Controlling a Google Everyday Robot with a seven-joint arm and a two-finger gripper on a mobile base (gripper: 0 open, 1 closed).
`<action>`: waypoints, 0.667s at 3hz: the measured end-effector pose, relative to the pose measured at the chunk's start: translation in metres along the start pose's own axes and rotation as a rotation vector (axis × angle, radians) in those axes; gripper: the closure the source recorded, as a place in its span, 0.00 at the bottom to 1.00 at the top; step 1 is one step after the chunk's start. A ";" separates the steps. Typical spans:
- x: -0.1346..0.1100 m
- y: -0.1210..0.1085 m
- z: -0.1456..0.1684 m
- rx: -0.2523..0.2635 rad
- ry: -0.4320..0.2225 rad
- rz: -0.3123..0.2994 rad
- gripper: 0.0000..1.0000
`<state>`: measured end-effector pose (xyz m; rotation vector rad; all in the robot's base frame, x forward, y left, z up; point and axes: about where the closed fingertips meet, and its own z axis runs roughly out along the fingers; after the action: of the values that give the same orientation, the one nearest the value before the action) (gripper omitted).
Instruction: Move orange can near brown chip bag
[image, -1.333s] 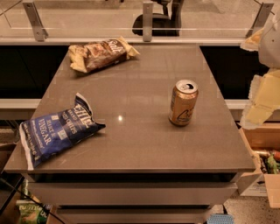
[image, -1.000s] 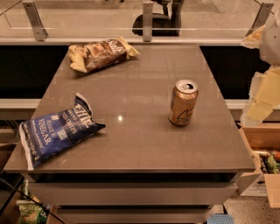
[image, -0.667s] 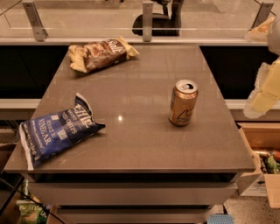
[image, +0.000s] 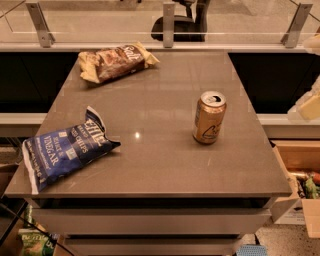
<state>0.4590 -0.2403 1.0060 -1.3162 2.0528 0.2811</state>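
Orange can (image: 209, 117): upright, ungrasped, well apart from brown chip bag (image: 116, 61). Gripper (image: 310, 105): right edge, grip state indiscernible. Step: approach; next, reach can.

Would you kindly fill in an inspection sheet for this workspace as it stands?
Surface: grey table, one small light glint.
Job's things: orange can upright, right of centre; brown chip bag lying at the far left, well apart from it.
Clutter: blue chip bag at the near left edge.
Grippers: gripper partly in frame, pale, at the right edge.
Cables: nothing seen on the table.
Surroundings: glass railing behind; cardboard box at right.
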 end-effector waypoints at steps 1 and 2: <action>0.004 0.015 -0.006 0.023 -0.113 0.067 0.00; 0.012 0.026 0.003 0.031 -0.193 0.116 0.00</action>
<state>0.4348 -0.2352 0.9917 -1.1086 1.9641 0.4106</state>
